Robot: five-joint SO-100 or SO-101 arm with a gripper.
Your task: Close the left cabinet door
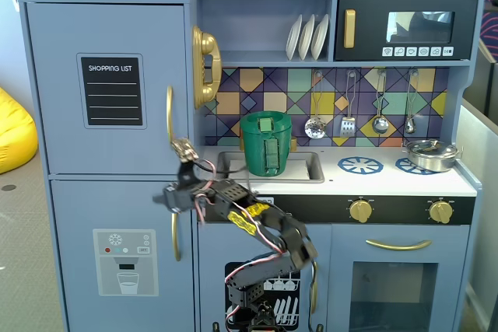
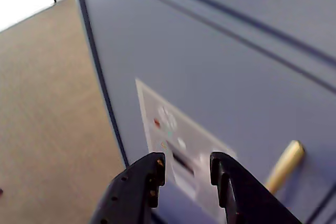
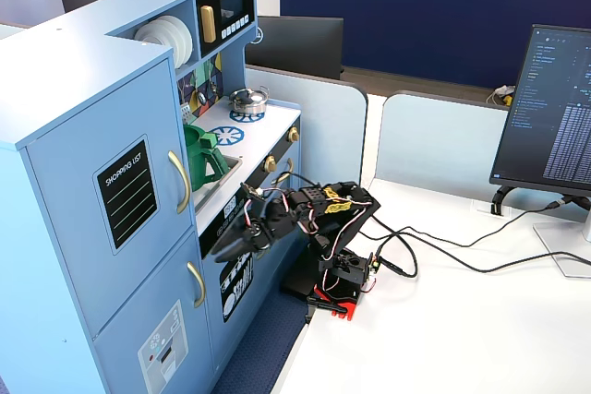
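My fingers stand slightly apart, holding nothing. The left cabinet door, up above them, looks flush; stiff light panel, best pushed flat near its gold handle.

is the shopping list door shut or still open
Shut. In both fixed views the left cabinet door sits flush with the cabinet front, no gap along its handle edge. The gripper is off it, near the lower door.

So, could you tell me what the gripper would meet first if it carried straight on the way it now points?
Probably the lower blue door: in the wrist view the gripper aims at its grey ice-dispenser panel, with nothing between. How much gap remains is unclear.
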